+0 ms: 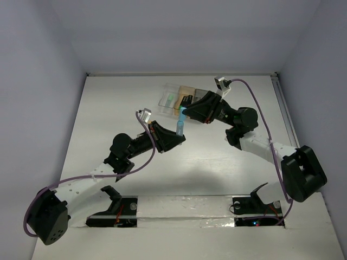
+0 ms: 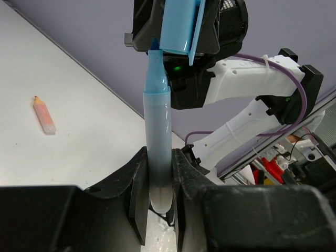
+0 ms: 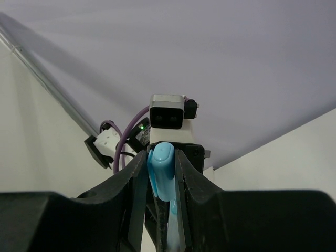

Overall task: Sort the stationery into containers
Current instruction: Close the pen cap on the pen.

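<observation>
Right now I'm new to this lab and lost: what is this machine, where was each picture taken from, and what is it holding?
These are two robot arms bolted to a white table. One picture looks down from above; the other two come from cameras on each wrist. The left claw grips a light-blue marker, its tip bare. The right claw grips the cap right at that tip. Three small boxes stand at the far side; a short orange piece lies loose.
</observation>
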Robot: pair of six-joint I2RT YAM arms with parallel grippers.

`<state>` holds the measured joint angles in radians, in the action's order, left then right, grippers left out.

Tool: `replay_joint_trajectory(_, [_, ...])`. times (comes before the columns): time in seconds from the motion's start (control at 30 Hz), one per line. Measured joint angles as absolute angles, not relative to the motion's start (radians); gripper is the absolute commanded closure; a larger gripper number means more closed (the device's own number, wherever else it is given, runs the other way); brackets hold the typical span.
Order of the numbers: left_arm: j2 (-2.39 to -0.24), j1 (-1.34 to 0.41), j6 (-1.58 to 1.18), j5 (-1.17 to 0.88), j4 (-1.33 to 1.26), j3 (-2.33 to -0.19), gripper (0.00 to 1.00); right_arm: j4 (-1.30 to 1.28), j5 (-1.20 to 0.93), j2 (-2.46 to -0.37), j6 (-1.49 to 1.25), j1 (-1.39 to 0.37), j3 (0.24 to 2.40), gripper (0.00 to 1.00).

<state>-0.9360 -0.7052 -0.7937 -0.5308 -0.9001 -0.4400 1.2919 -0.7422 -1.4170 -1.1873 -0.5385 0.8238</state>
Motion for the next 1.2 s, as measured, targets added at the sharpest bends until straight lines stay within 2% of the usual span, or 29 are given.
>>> replay_joint_trajectory(1.2, [-0.898,-0.705,-0.73,-0.521,-0.805,-0.485,1.0,1.309,-0.786,-1.475,-1.24,-0.558,0.861,1.0])
